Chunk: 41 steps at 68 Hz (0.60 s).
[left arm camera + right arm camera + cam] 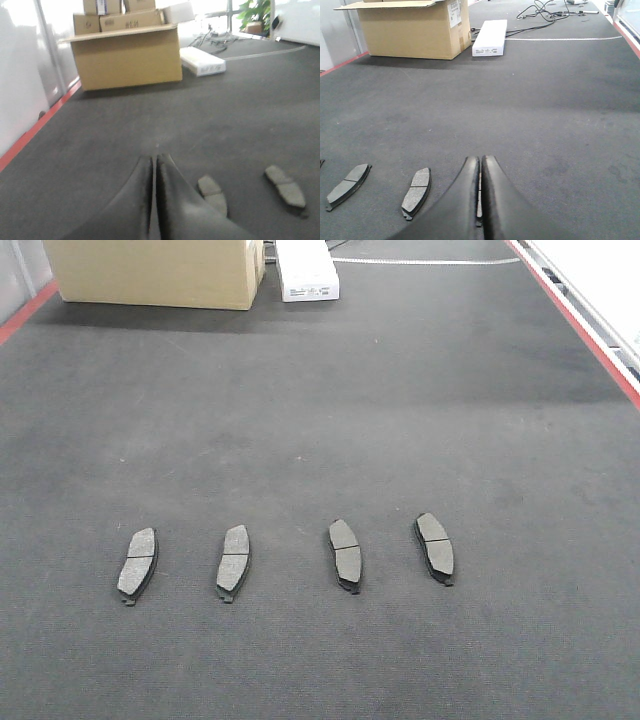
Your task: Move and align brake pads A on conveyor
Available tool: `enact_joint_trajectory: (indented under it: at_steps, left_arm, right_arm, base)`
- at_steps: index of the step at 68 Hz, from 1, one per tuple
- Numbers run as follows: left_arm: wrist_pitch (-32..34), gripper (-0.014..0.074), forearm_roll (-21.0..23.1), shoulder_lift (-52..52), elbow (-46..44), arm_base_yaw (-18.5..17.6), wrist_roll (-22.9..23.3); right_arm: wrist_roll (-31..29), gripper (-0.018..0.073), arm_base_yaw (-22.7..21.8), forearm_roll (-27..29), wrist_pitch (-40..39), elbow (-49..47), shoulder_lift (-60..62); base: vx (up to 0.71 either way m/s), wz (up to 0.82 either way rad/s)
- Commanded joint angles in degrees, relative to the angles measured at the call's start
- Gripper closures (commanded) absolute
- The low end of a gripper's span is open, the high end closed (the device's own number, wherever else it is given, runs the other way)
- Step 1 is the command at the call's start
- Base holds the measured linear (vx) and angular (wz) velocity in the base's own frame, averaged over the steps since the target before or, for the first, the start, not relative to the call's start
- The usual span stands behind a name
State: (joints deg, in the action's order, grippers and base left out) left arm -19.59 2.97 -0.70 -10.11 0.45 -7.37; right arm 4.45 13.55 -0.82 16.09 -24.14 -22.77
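dark-grey brake pads a (137, 563) lying in row of four across lower half of front view, flat on charcoal conveyor (320, 410), long axes near vertical in frame. left gripper (155, 165) fingers pressed together, empty; two pads at lower right of its view. right gripper (480, 165) likewise closed, empty; two pads at lower left. neither touching any pad.
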Motion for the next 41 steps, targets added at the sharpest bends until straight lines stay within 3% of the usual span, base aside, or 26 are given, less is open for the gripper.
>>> enact_joint_trajectory:
  at_steps: [1,22,41]
  left_arm:
    - [6.0,0.0603,-0.6,-0.8,1.0,0.9,0.0]
    - [15.5,0.0603,-0.5,-0.8,10.8,1.3,0.0]
    - [15.2,0.0603,-0.5,-0.8,11.0,1.3,0.0]
  right_arm:
    - [-0.7,0.0569,-0.4,-0.5,-3.9,-1.7,-0.3]
    - [-0.7,0.0569,-0.4,-0.5,-3.9,-1.7,-0.3]
    - [-0.7,0.0569,-0.4,-0.5,-3.9,-1.7,-0.3]
  base:
    - [0.0,0.0]
    - [0.0,0.0]
    - [0.0,0.0]
